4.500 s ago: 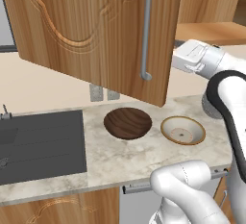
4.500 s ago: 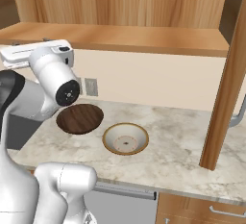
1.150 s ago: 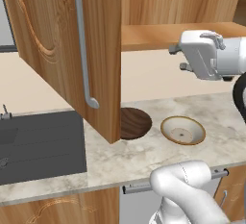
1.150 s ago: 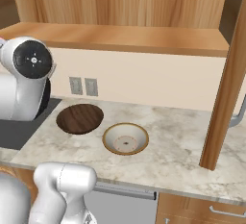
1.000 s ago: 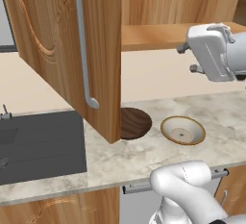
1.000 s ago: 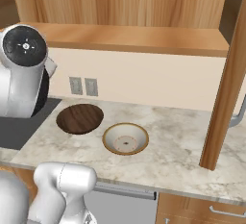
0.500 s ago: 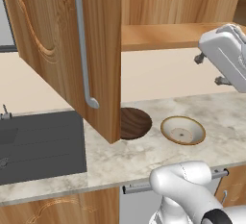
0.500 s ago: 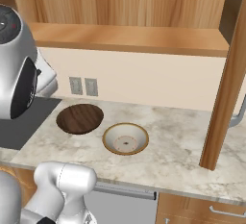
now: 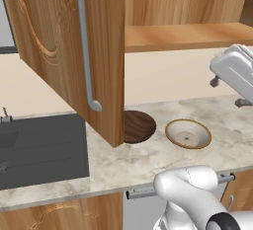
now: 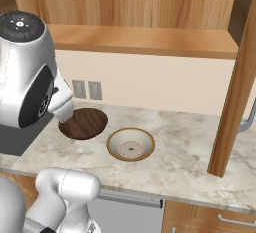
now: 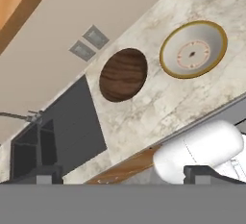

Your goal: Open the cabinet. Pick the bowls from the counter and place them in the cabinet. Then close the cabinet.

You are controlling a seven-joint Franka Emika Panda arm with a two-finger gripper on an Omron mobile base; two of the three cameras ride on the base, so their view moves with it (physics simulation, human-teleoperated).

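The cabinet (image 9: 64, 51) stands open above the counter (image 9: 148, 160), its left door swung out over the sink side and its right door (image 10: 235, 92) edge-on. Two bowls sit side by side on the counter: the dark wooden one (image 9: 139, 125) (image 10: 84, 123) (image 11: 123, 74), partly hidden by the left door in the left base view, and the white one (image 9: 188, 133) (image 10: 131, 144) (image 11: 193, 49) with a gold rim. My gripper (image 11: 126, 176) is open and holds nothing. It hovers high above the counter's front edge, well apart from both bowls.
A dark grey sink (image 9: 42, 147) (image 11: 72, 127) with a faucet (image 11: 19, 116) lies left of the bowls. Two wall outlets (image 10: 86, 89) sit behind the wooden bowl. The cabinet's lower shelf (image 9: 183, 34) is bare. A grey bar handle (image 9: 143, 192) runs below the counter front.
The left door has swung further open since the earliest frames. Over the last second the hand has moved to the right and down; bowls and doors have stayed put.
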